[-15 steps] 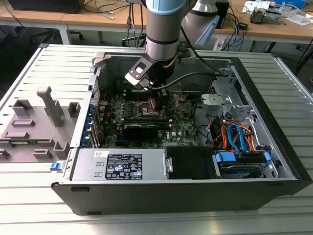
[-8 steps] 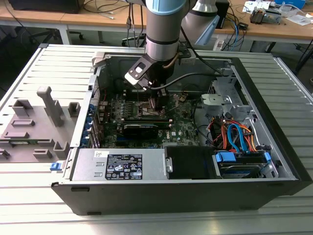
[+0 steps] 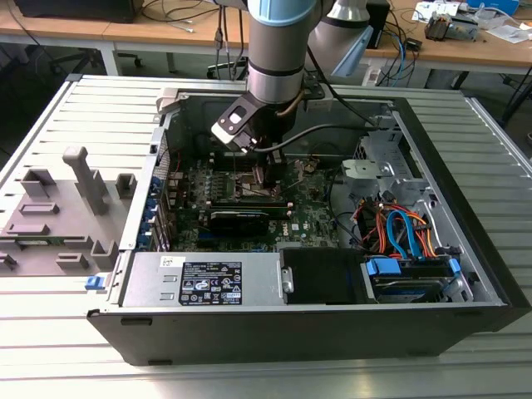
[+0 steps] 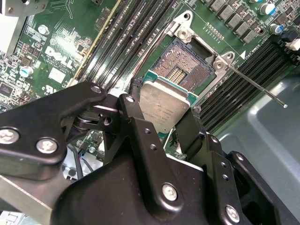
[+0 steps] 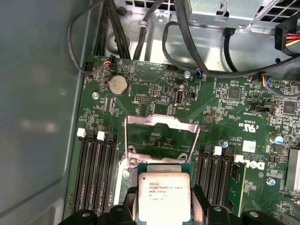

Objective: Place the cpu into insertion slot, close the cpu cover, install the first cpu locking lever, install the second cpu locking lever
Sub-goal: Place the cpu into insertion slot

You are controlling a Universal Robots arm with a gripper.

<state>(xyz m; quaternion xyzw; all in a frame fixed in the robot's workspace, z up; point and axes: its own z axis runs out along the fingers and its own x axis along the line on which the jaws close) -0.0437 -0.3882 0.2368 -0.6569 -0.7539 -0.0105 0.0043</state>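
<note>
My gripper (image 4: 165,108) is shut on the cpu (image 4: 161,101), a small square chip with a pale silver top, one black finger on each of two opposite edges. I hold it level just above and partly over the insertion slot (image 4: 185,65), whose field of gold pins lies uncovered. In the first wrist view the cpu (image 5: 164,194) hangs in front of the cpu cover (image 5: 161,122), a thin silvery frame swung open and standing up. A thin metal locking lever (image 4: 255,84) sticks out beside the socket, unlatched. In the exterior view the gripper (image 3: 264,173) reaches down into the case onto the motherboard (image 3: 303,204).
Black memory slots (image 5: 96,173) flank the socket on both sides. The open computer case (image 3: 465,249) walls in the board, with bundled cables (image 3: 399,229) and a power supply (image 3: 208,278) along its near side. A grey fixture (image 3: 58,208) sits on the table at the exterior view's left.
</note>
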